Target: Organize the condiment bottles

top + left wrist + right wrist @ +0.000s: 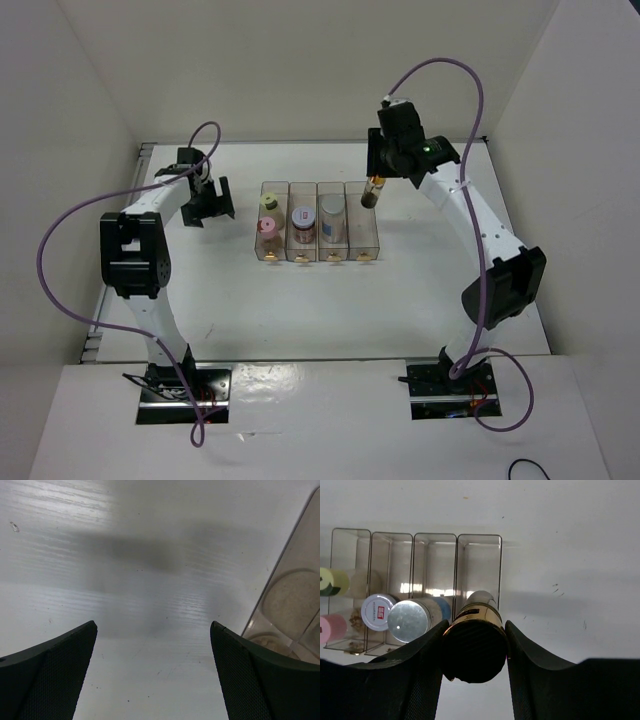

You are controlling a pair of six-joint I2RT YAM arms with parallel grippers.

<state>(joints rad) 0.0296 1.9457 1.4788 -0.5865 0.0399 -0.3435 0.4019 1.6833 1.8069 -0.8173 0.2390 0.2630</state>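
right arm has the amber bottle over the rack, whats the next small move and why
Probably lower it straight down. The right pincer is shut on the slim amber bottle, which hangs over the rack's rightmost compartment, the only one that looks empty; the other three already hold bottles. Release once it seems seated.

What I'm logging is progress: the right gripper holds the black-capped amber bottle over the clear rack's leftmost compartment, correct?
Not the leftmost. The right gripper holds the black-capped amber bottle over the rightmost compartment of the clear rack, the one with no bottle in it. The right wrist view shows this.
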